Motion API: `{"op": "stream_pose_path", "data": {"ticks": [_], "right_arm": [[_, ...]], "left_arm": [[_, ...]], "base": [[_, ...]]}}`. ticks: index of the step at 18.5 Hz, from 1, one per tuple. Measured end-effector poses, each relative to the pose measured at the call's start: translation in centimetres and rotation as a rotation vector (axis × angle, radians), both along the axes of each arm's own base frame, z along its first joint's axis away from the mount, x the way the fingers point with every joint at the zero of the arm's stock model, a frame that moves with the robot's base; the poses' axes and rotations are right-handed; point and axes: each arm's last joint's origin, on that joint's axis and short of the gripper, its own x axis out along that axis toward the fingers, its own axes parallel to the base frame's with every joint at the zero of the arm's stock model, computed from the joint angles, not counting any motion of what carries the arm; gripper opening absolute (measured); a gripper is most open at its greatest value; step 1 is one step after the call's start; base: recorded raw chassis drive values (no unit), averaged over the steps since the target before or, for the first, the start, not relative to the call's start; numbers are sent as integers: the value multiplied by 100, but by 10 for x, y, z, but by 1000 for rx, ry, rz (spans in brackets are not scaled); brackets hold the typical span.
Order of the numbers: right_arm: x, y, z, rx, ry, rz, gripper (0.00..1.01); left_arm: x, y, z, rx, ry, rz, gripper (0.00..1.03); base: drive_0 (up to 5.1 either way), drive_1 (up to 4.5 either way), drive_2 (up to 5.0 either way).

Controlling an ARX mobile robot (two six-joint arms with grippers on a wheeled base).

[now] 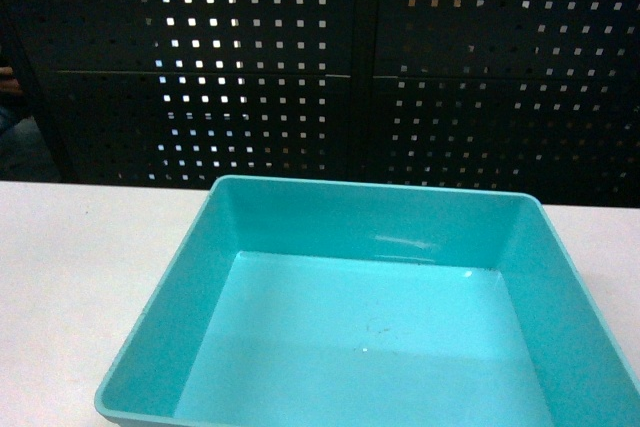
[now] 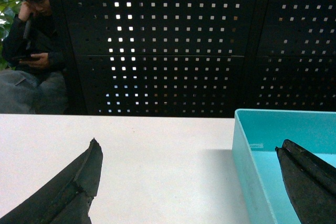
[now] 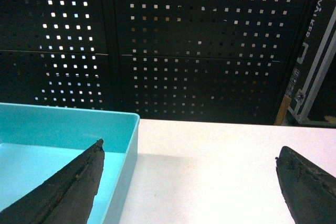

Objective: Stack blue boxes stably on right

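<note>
One blue box [image 1: 365,219], a shallow light turquoise tub with nothing inside, sits on the white table [image 1: 80,267] and fills the lower middle of the head view. My left gripper [image 2: 186,144] is open and is held level, short of the blue box and well above the table. My right gripper [image 3: 189,149] is open too, held level, short of the blue box [image 3: 125,174]. Neither gripper touches the wall. Neither arm shows in the head view.
A black perforated panel wall [image 1: 400,67] stands behind the table's far edge. A seated person [image 2: 31,40] is at the far left behind the table. A metal frame [image 3: 315,77] leans at the far right.
</note>
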Motion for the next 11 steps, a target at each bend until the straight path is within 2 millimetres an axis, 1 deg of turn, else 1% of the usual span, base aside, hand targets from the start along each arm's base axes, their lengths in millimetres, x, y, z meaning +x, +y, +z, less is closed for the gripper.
{"op": "stream_pose_path", "data": {"ticks": [11], "right_arm": [[0,0,0,0,0,0,98]], "left_arm": [[0,0,0,0,0,0,98]], "base": [[0,0,0]]}}
